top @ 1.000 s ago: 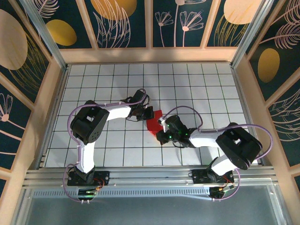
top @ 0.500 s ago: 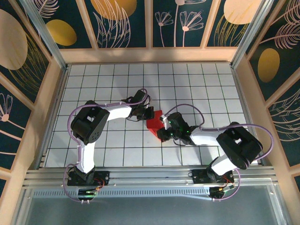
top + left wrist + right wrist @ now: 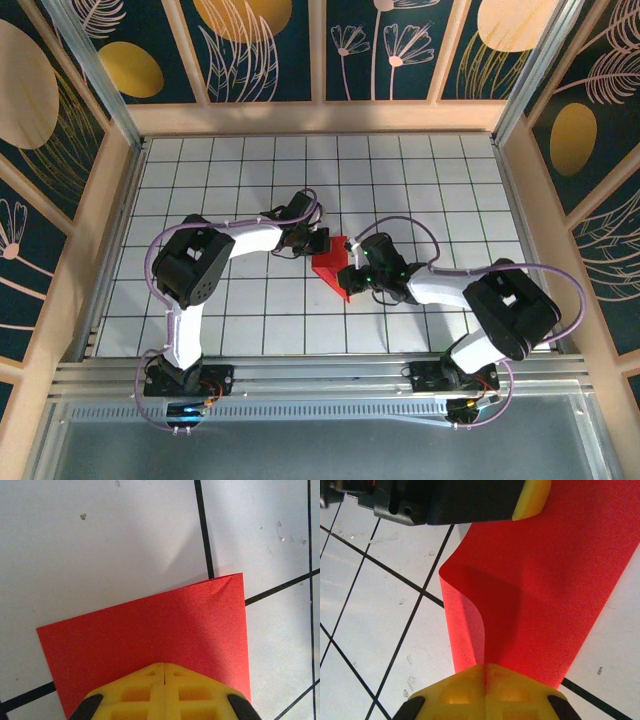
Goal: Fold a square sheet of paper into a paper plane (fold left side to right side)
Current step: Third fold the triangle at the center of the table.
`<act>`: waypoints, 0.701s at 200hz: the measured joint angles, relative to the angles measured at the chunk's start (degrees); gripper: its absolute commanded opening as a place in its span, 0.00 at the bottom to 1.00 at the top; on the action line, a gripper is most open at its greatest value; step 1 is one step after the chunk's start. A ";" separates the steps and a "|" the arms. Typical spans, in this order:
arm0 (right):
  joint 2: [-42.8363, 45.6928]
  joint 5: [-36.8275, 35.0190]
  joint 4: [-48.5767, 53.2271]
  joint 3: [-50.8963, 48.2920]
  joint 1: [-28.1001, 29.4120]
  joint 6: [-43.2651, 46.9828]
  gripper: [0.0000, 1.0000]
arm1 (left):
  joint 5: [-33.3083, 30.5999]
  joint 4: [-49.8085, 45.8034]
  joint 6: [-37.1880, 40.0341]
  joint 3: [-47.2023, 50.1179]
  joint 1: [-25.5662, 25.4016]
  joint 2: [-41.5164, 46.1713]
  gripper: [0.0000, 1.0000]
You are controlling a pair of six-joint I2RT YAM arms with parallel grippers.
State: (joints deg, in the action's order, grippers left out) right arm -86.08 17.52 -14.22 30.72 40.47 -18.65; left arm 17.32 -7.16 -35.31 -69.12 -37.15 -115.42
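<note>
Nearest the bases, the right gripper [image 3: 354,266] is seen low over the white gridded table [image 3: 230,190]. In the right wrist view its yellow pads [image 3: 455,692] are closed seam to seam, and a raised edge of the square sheet of paper [image 3: 545,595] is pinched between them. From that pinch the red paper curls up in a loose, rounded flap; the rest lies flat. From above, the sheet [image 3: 333,270] is noted near the table's middle, between the two grippers. Just beyond it, the left gripper [image 3: 318,243] is set on the sheet's far edge. In the left wrist view its pads [image 3: 192,692] are shut tight together over the flat paper [image 3: 150,625], tips resting on it; whether any paper is nipped between them cannot be told.
</note>
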 measured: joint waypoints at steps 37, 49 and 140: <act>-1.03 -0.04 0.39 0.15 -0.11 0.02 0.00 | -0.04 -0.17 0.20 -0.13 0.00 -0.04 0.00; -1.27 -0.04 0.59 0.20 -0.15 0.00 0.00 | -0.04 -0.31 0.20 -0.22 0.00 -0.04 0.00; -2.14 -1.38 1.18 1.51 -0.28 -0.17 0.00 | -0.28 -0.59 0.20 -0.46 -0.07 -0.15 0.00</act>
State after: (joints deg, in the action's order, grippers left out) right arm -88.23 16.14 -13.04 32.23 40.18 -18.83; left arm 17.04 -7.75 -35.11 -69.58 -37.21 -115.57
